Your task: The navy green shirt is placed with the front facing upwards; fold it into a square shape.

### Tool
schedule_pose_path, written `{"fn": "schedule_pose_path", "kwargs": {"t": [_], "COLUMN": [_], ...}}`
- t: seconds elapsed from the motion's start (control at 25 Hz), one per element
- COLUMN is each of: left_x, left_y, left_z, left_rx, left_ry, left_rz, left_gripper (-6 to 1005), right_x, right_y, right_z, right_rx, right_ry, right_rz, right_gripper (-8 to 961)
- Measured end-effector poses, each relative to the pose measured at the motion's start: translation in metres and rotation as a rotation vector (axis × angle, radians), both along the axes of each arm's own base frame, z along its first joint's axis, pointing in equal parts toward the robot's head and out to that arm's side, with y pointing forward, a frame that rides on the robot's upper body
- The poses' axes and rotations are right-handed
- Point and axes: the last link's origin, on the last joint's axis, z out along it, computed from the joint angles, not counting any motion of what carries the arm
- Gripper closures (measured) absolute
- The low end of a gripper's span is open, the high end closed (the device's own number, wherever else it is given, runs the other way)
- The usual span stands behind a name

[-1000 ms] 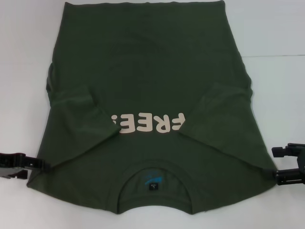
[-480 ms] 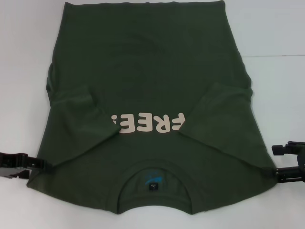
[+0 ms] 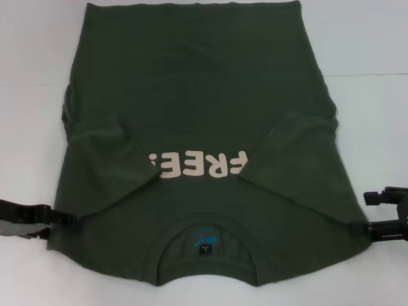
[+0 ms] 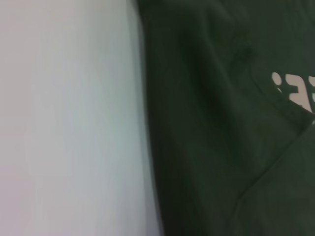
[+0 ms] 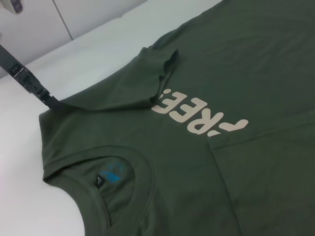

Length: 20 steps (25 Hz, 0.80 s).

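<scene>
Low, left gripper (image 3: 64,220) and right gripper (image 3: 363,228) at navy green shirt (image 3: 197,108) shoulders.

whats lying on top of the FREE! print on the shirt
Both sleeves are folded inward over the navy green shirt: the left sleeve covers the print's edge by the exclamation mark, the right sleeve overlaps the F. The middle letters show; anything under the sleeves is hidden.

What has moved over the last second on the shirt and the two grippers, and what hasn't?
The left gripper has slid inward over the near left shoulder edge of the navy green shirt. The right gripper has stayed at the right shoulder edge. Neither has taken hold. The shirt's left shoulder corner has shifted inward; the rest lies as before: both sleeves folded in over the chest, collar nearest the robot, on the white table.
</scene>
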Motion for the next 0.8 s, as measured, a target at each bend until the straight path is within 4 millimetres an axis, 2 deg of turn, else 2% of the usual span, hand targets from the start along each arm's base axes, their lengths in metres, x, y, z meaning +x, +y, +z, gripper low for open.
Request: {"fn": "schedule_pose_path", "kwargs": {"t": [0.6, 0.8], "left_x": [0.008, 0.011], "left_y": [0.003, 0.003], "left_z": [-0.007, -0.011], "left_rx": [-0.031, -0.047], "left_ry": [-0.025, -0.018], "left_rz": [-0.003, -0.014], "left_gripper": [207, 401], "right_x": [0.001, 0.0], "right_y": [0.001, 0.002], "right_z": [0.002, 0.003], "right_rx": [0.012, 0.014], "right_ry": [0.003, 0.004], "right_rz": [-0.007, -0.007], "right_gripper": [38, 38]}}
